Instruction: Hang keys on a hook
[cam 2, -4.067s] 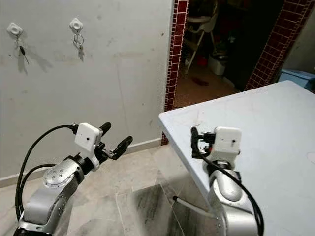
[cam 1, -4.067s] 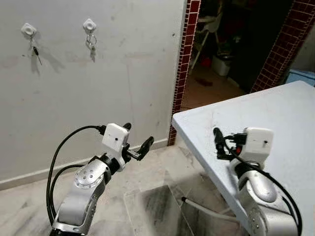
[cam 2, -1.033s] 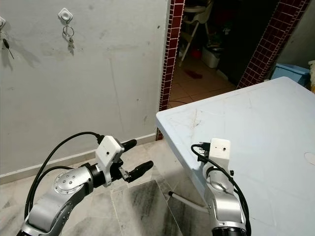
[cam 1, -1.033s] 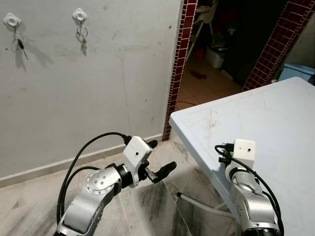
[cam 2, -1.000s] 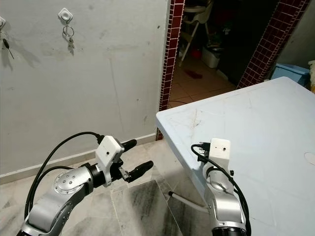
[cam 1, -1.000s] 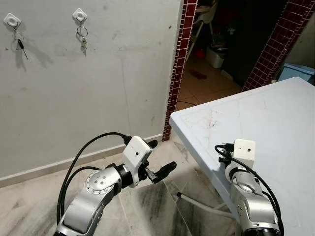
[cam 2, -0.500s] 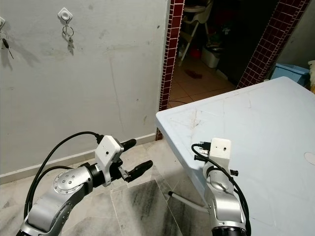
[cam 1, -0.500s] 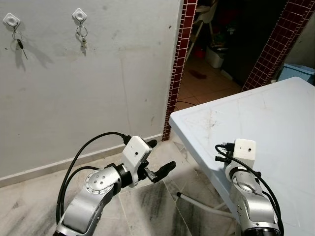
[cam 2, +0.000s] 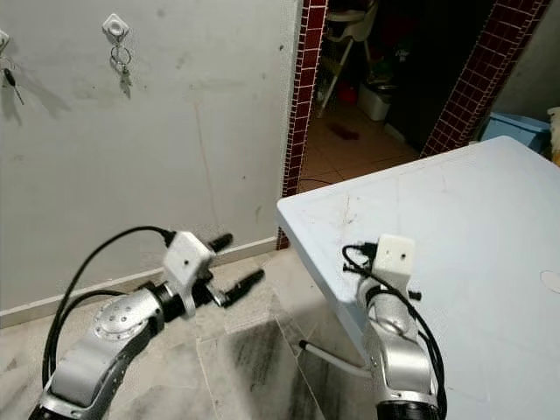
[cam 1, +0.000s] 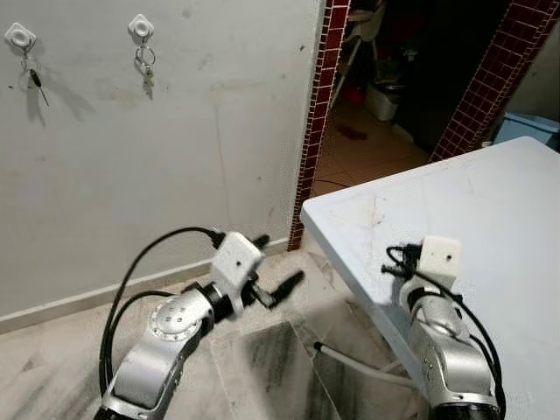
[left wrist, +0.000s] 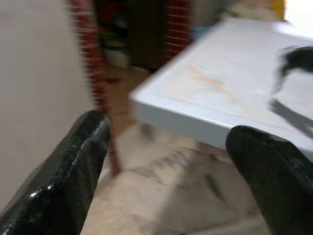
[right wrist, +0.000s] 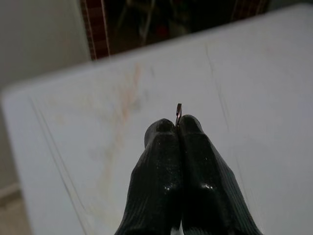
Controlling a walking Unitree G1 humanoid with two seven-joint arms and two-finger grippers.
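Head cam faces a pale plaster wall (cam 1: pixel 175 131) on the robot's left and a white bench (cam 1: pixel 472 210) on its right, with a dark doorway (cam 1: pixel 394 79) framed in red tile between them.

Two white hooks sit high on the wall. Left hook (cam 1: pixel 19 37) carries a single dark key (cam 1: pixel 33 79) hanging below it. Right hook (cam 1: pixel 140 28) carries a ring of keys (cam 1: pixel 146 72), hanging straight down against the plaster.

Left gripper (cam 1: pixel 276 262) is out in front a little above bench-top height over the marble floor (cam 1: pixel 262 367), well below and apart from both hooks. Jaws are spread wide with nothing between them; the left wrist view shows the two black fingers (left wrist: pixel 63 166) far apart with the bench corner and floor beyond, blurred.

Right gripper (right wrist: pixel 177 125) is raised over the near corner of the bench. In the right wrist view the jaws are pressed together, and a thin dark sliver (right wrist: pixel 178 112) sticks up from between the tips. It looks like a small metal piece pinched there, too small to identify. In the head views the right fingers are hidden behind the white wrist camera housing (cam 1: pixel 437 255).

A blue bin (cam 1: pixel 529 127) stands at the far right behind the bench. A white tube (cam 1: pixel 359 367) lies on the floor under the bench edge.
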